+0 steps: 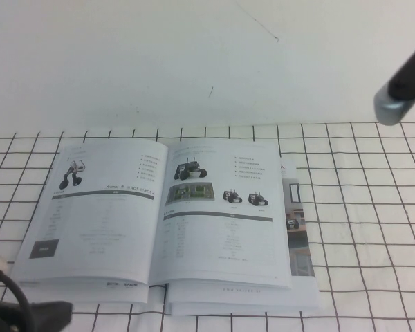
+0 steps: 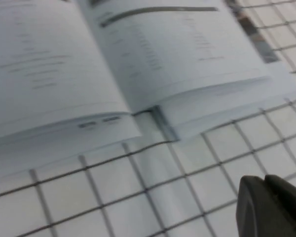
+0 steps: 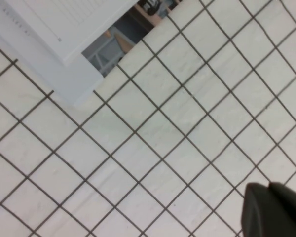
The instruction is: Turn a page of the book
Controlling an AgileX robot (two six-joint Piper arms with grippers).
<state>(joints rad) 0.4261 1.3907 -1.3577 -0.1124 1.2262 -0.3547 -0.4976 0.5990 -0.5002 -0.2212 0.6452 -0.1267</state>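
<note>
The book [image 1: 162,218] lies open and flat on the gridded cloth. Its right leaf is the page [image 1: 225,221], printed with a small black buggy, photos and a grey bar. The left leaf [image 1: 97,214] shows another wheeled robot. My left gripper [image 2: 265,181] is shut and empty, well above the cloth just in front of the book's near edge [image 2: 153,116]; it shows at the bottom left of the high view [image 1: 28,315]. My right gripper [image 3: 269,188] is shut and empty, over bare cloth to the right of the book's corner [image 3: 74,74].
The white cloth with a black grid [image 1: 360,228] covers the table round the book. A plain white wall [image 1: 194,55] stands behind. The right arm's grey link [image 1: 398,93] hangs at the upper right.
</note>
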